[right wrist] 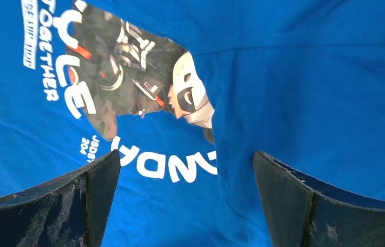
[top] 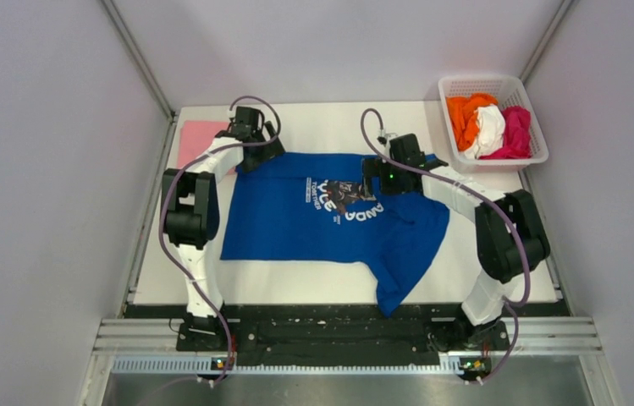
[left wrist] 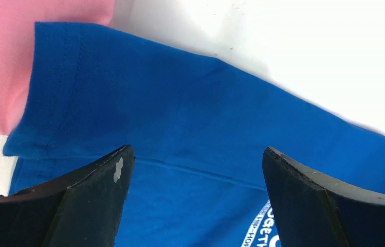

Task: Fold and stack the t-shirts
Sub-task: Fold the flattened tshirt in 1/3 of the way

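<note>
Your left end effector (left wrist: 196, 155) and right end effector (right wrist: 186, 157) are hanging open and empty over the blue panda t-shirt (top: 279, 222).

Top: high, behind, looking down on the whole table (top: 296, 275).
Wrists: close, looking down; all share the blue shirt (top: 288, 222).

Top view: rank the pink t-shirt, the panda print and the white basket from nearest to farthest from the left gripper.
From the left gripper:
1. The pink t-shirt, just to its left, at the far-left corner.
2. The panda print, mid-table on the blue t-shirt.
3. The white basket, at the far-right corner.
</note>
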Tool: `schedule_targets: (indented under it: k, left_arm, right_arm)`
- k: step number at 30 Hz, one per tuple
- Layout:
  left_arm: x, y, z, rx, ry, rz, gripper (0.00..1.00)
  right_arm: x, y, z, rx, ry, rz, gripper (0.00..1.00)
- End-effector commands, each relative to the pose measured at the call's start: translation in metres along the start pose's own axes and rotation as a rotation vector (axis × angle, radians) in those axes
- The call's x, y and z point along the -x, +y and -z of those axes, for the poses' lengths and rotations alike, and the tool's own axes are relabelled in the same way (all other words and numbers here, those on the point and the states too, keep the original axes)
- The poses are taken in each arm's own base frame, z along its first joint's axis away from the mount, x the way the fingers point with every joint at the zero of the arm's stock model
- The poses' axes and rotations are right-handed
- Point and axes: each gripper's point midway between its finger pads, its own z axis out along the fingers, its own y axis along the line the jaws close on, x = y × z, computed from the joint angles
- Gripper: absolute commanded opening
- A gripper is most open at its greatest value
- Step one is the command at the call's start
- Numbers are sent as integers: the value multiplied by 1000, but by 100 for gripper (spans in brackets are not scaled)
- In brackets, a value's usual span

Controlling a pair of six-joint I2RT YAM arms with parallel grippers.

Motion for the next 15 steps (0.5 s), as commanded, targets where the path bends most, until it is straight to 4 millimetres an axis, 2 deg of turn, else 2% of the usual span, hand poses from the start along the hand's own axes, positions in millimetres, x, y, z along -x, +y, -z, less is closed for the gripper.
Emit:
schedule_targets:
  k: [1,6,9,12,15]
  left_arm:
    - [14,2,-3,23,-38,-21,99]
    - [3,19,-8,80,-11,-7,99]
    - [1,27,-8,105,-5,-5,99]
    - [4,27,-3,106,-10,-6,99]
    - [8,21,6,85,-20,-8,99]
  right_arm:
    - [-25,16,-29,73,66,32,98]
    - [-46,36,-32,101,115,93,98]
    - [-52,27,-27,24,132,102,99]
    - [-39,7,-12,-110,88,102,99]
    - [-19,0,8,-175,4,82,99]
